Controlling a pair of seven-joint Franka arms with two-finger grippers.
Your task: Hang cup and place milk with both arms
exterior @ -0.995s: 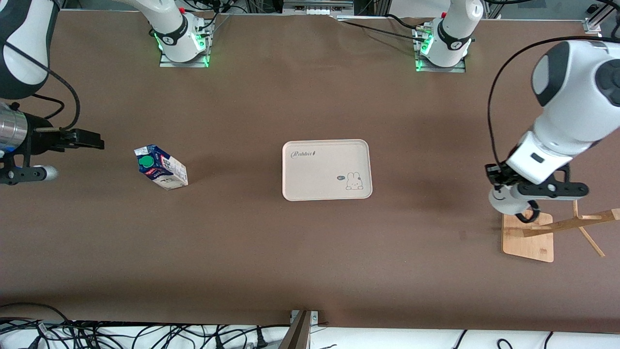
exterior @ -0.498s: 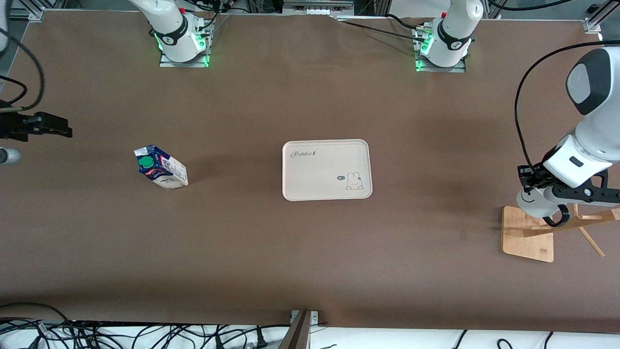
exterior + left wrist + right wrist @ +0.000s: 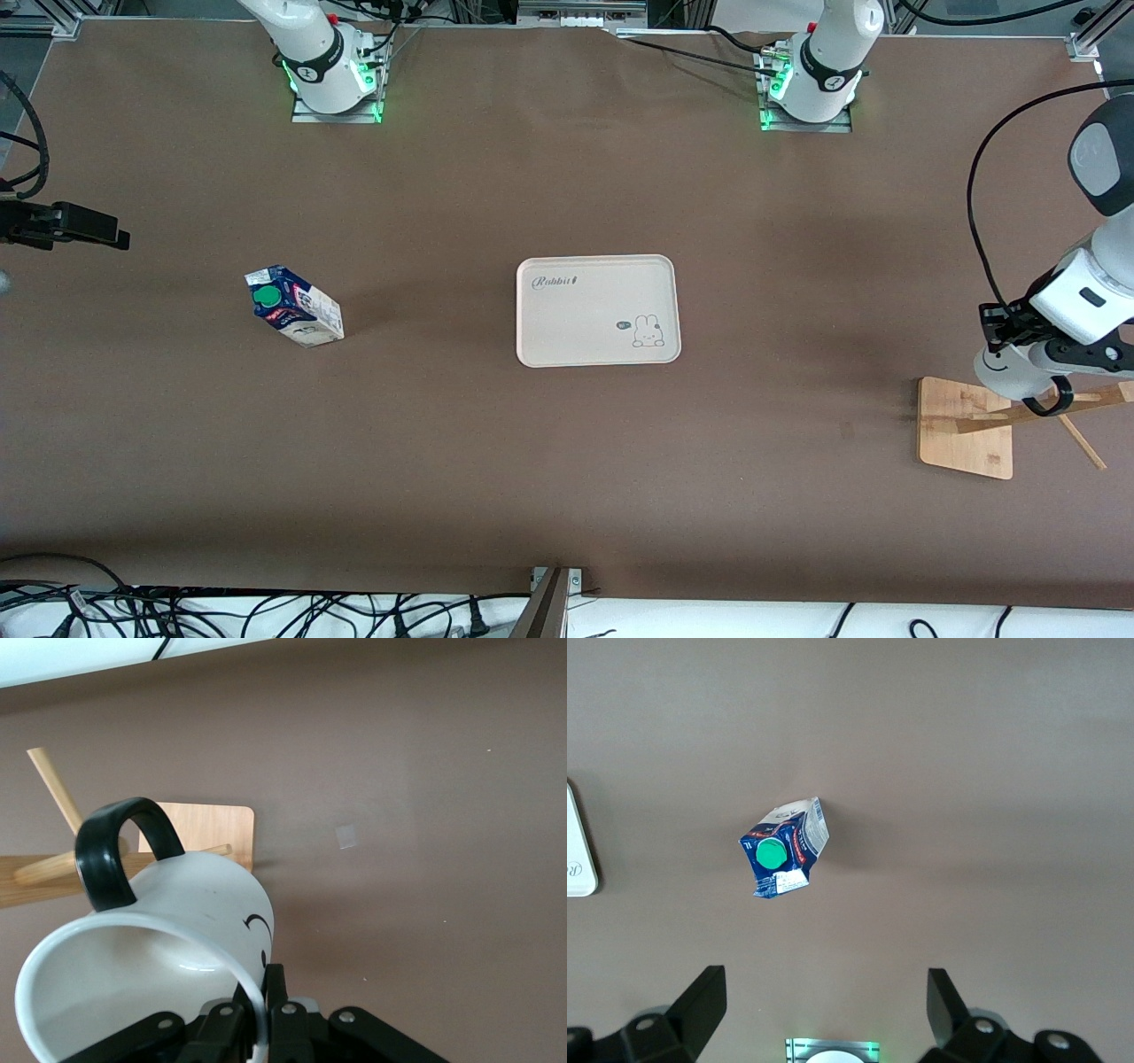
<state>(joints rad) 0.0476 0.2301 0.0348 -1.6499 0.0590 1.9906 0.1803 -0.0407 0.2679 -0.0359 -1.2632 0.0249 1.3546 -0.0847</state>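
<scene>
Ceramic cup point(image 3: 151, 957), rigid, breakable, slick-glazed: pinched by rim wall in left pincer point(image 3: 257, 1028), over wooden rack point(image 3: 966, 430). Light, crushable milk point(image 3: 294, 306) upright on desk point(image 3: 567, 461); best gripped across flat sides. Right pincer point(image 3: 824, 1001) spread wide above.

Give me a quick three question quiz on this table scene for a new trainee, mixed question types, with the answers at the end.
1. True or false: the milk stands on the tray.
2. Which gripper holds the cup? A) left B) right
3. What wooden thing is the cup's handle next to?

Key:
1. False; it stands on the table, toward the right arm's end.
2. A; the left gripper is shut on its rim, while the right gripper is open, empty.
3. The rack, at a peg.
</scene>
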